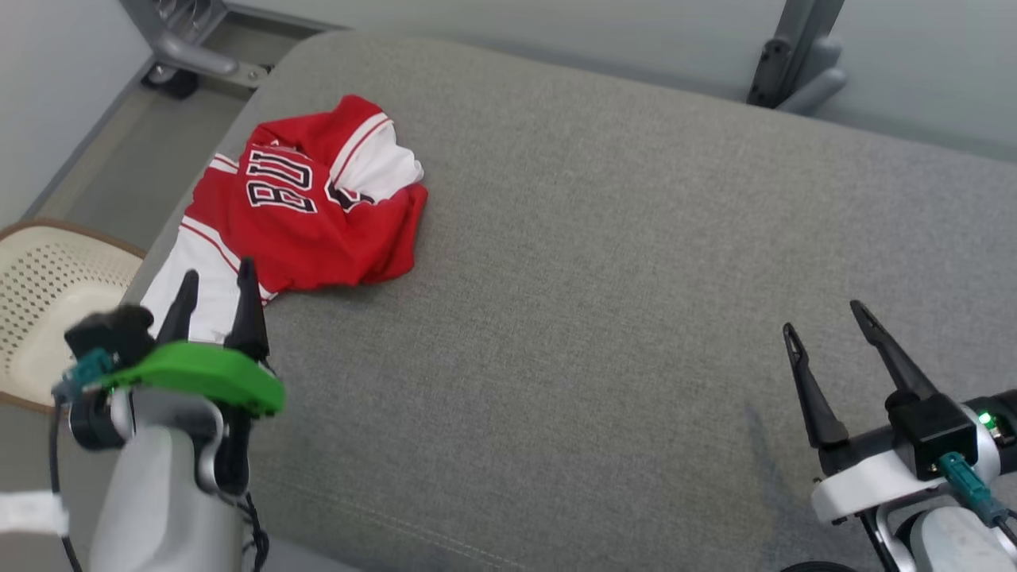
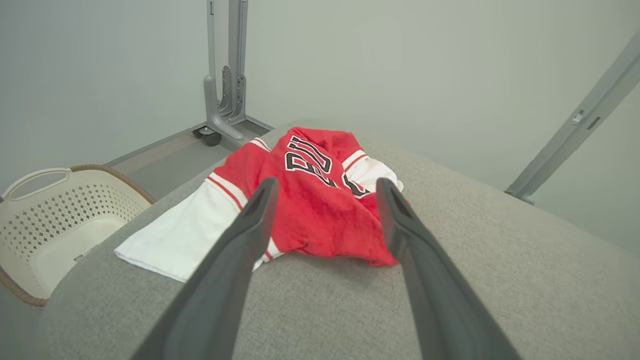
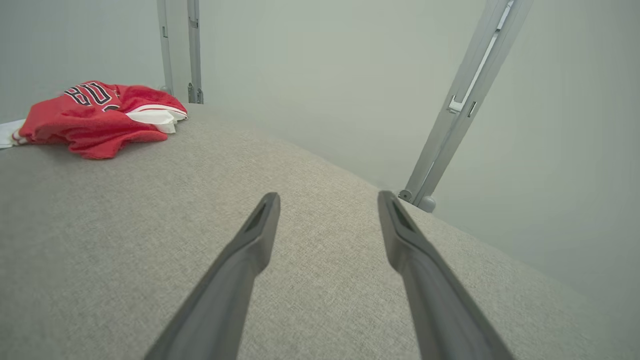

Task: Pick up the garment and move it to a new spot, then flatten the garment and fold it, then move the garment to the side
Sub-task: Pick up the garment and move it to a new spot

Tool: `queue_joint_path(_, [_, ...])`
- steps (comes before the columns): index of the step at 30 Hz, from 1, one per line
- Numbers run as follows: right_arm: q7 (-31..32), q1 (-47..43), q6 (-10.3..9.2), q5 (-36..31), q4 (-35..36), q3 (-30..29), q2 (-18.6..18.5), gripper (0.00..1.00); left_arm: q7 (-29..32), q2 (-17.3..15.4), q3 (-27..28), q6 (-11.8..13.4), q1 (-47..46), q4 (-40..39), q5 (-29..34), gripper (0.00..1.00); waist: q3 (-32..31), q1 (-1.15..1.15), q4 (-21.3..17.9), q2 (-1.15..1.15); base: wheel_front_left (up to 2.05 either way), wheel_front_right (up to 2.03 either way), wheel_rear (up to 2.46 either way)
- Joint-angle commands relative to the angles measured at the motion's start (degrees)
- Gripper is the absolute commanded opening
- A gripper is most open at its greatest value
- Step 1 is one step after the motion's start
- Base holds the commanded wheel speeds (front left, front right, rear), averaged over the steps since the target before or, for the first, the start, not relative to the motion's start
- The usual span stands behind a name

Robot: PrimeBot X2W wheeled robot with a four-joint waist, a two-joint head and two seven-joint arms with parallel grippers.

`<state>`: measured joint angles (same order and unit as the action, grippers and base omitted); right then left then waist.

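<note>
A crumpled red and white garment (image 1: 302, 210) with black lettering lies at the far left of the grey cushioned surface (image 1: 604, 262). My left gripper (image 1: 216, 276) hovers open just short of the garment's white near part, fingers pointing at it. In the left wrist view the garment (image 2: 320, 215) sits between and beyond the open left gripper (image 2: 325, 187). My right gripper (image 1: 825, 316) stands open over bare cushion at the lower right, far from the garment. The right wrist view has the garment (image 3: 100, 117) at the upper left, with the right gripper (image 3: 327, 200) holding nothing.
A cream perforated laundry basket (image 1: 48, 294) stands on the floor left of the cushion, seen again in the left wrist view as the basket (image 2: 60, 220). Grey metal frame legs (image 1: 794, 63) rise behind the cushion's far edge. A pale wall is beyond.
</note>
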<state>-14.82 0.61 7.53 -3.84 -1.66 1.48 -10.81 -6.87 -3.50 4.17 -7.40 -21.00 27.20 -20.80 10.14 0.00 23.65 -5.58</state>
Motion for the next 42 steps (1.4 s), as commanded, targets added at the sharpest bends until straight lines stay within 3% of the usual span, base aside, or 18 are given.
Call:
queue_joint_path(1, [-0.37, 1.96, -0.09, -0.53, 1.16, 0.05, -1.50, 1.00, 2.65, -0.79, 0.48, -0.15, -5.68, 4.51, -2.41, 1.00, 16.04, 0.00, -2.96, -0.01, 0.00, 0.00, 0.00])
queue_joint_path(6, [-0.37, 3.98, -0.08, -1.55, 3.14, 0.75, -4.35, 1.00, 6.24, -3.80, 0.82, -0.18, -18.58, 17.86, -5.65, 1.00, 23.03, 0.00, -4.40, -0.01, 0.00, 0.00, 0.00])
queue_joint_path(13, [-0.37, 5.70, -0.09, -1.64, 4.75, 3.32, -5.51, 1.00, 5.51, -6.79, 0.81, -0.17, -26.58, 30.60, -7.80, 1.00, 26.33, 0.00, -7.31, -0.01, 0.00, 0.00, 0.00])
queue_joint_path(17, [-0.37, 6.08, -0.09, -1.21, 5.20, 3.35, -4.42, 1.00, 4.03, -8.19, 0.90, -0.16, -28.38, 37.26, -8.25, 1.00, 25.80, 0.00, -9.05, -0.01, 0.00, 0.00, 0.00])
queue_joint_path(18, [-0.37, 6.07, -0.08, -1.06, 5.20, 3.15, -4.00, 1.00, 4.23, -8.26, 0.85, -0.12, -28.36, 38.50, -8.58, 0.45, 25.32, 0.00, -9.43, -0.01, 0.00, 0.00, 0.00])
queue_joint_path(19, [-0.37, 5.95, -0.09, -1.01, 5.07, 3.00, -3.58, 1.00, 4.05, -8.48, 0.26, -0.13, -28.32, 39.44, -8.41, 0.00, 24.79, 0.00, -9.76, -0.01, 0.00, 0.00, 0.00])
queue_joint_path(25, [-0.37, 4.54, -0.08, -0.10, 3.69, 2.30, -0.98, 1.00, 1.80, -9.53, -0.99, -0.32, -27.68, 41.76, -9.09, 0.00, 20.79, 0.00, -10.82, -0.01, 0.00, 0.00, 0.00])
queue_joint_path(30, [-0.37, 3.88, -0.09, 1.02, 2.58, 2.05, 1.25, 1.00, -2.12, -9.07, -4.48, -0.24, -27.53, 36.29, -9.95, 0.00, 16.28, 0.00, -11.39, -0.01, 0.00, 0.00, 0.00])
queue_joint_path(35, [-0.38, 2.52, -0.08, 1.92, 1.45, 1.94, 3.18, 1.00, 0.49, -6.09, -13.33, -0.13, -23.60, 24.49, -13.03, 0.00, 10.98, 0.00, -12.47, -0.01, 0.00, 0.00, 0.00])
queue_joint_path(42, [-0.38, 1.81, -0.08, 2.69, 1.63, 1.76, 5.29, 1.00, 8.99, -4.04, -27.59, -0.13, -14.28, 1.27, -16.58, 0.00, 6.09, 0.00, -16.17, -0.01, 0.00, 0.00, 0.00])
